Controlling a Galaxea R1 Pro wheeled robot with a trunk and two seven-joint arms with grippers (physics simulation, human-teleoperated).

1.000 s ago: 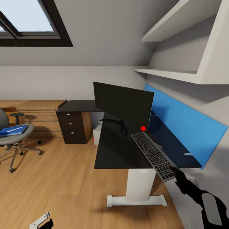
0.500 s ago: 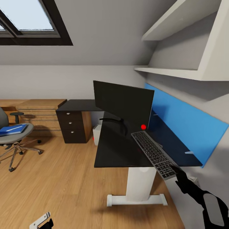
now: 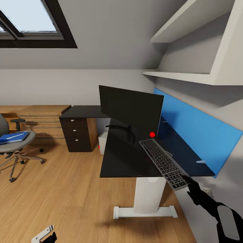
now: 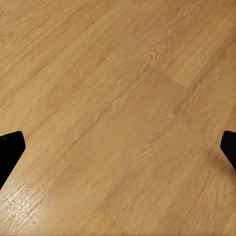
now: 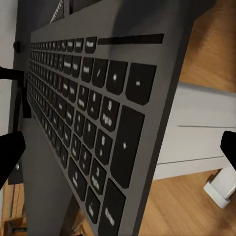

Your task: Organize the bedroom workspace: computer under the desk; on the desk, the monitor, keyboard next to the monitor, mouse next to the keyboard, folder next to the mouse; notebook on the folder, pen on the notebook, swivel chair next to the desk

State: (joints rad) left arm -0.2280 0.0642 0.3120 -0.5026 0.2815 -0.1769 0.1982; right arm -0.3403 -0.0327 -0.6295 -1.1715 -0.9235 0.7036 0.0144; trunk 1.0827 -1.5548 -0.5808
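Note:
The black-topped desk [image 3: 118,162] carries the wide black monitor [image 3: 130,108] on its stalk. In front of the monitor the slim keyboard [image 3: 162,162] lies slanted, its near end sticking out past the desk's front edge. My right gripper [image 3: 189,182] is at that near end, open. In the right wrist view the keyboard [image 5: 83,113] looms close between the widely parted fingertips [image 5: 10,157]. My left gripper [image 3: 47,236] hangs low over the floor, open with nothing in it. The swivel chair [image 3: 13,141] stands far left with a blue folder [image 3: 13,137] on its seat. A light grey computer [image 3: 103,143] peeks from under the desk.
A dark three-drawer unit [image 3: 76,135] and a light-wood chest [image 3: 44,121] stand along the far wall. The blue back panel [image 3: 195,131] and white shelves [image 3: 182,77] bound the desk's right side. A white pedestal leg [image 3: 148,195] stands below. Wood floor [image 4: 118,98] spreads between chair and desk.
The keyboard stayed in the same place on the desk. My right arm has drawn back a little toward the lower right. The view tilted slightly.

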